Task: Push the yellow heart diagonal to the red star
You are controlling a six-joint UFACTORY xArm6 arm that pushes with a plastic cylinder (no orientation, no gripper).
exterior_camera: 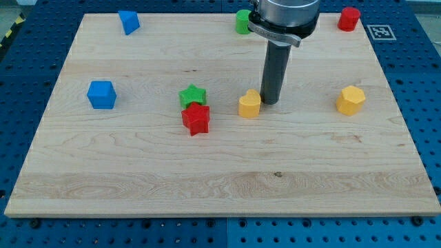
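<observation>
Wooden board (227,186): tip (271,102) touching yellow heart (249,104) from right, set to shove toward red star (196,118); no pincer.

A: What's on the wooden board (138,186), non-task only?
B: Blue block (128,21) nr top-left corner, blue cube (101,94) nr left edge, green star (192,95) mid-board.
A: Right side?
B: Green block (242,21) at top edge, red block (349,18) top-right corner, yellow hexagon (351,100) nr right edge.
</observation>
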